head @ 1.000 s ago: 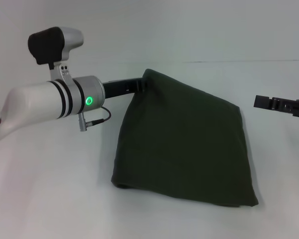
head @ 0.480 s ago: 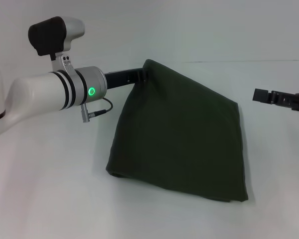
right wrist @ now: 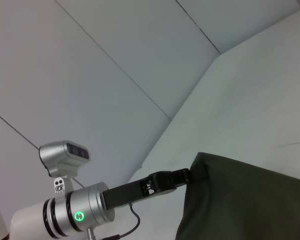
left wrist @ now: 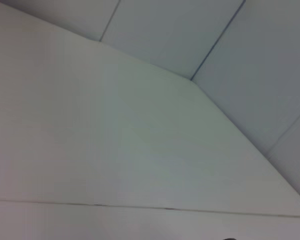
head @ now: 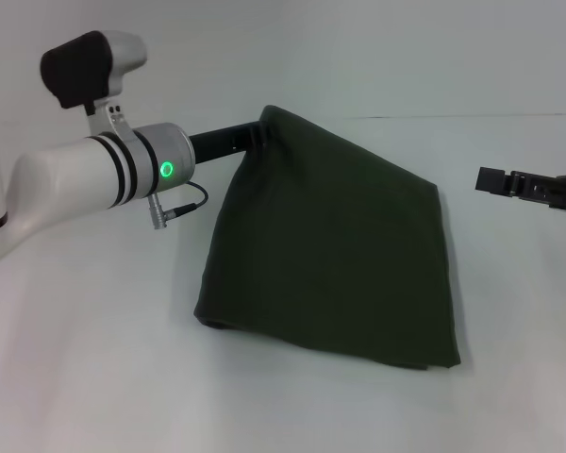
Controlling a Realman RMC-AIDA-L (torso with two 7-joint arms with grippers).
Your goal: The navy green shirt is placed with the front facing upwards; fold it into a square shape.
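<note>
The navy green shirt (head: 340,255) is a folded dark olive bundle with its plain side showing. One far corner is lifted off the white table (head: 94,359), and the rest slopes down to lie on the surface. My left gripper (head: 260,130) is shut on that raised corner, its tips buried in the cloth. From the right wrist view, the left gripper (right wrist: 190,175) enters the shirt (right wrist: 250,200) at its peak. My right gripper (head: 486,179) hovers apart from the shirt at the right edge. The left wrist view shows only table and wall.
The white left arm with a green light (head: 167,170) and a loose cable (head: 184,209) reaches across the left half of the table. Pale wall panels (right wrist: 115,65) rise behind the table's far edge.
My left arm has pulled leftward, dragging the shirt with it; the shirt's near edge and right corner have slid left and farther from me. The right gripper has stayed in place.
</note>
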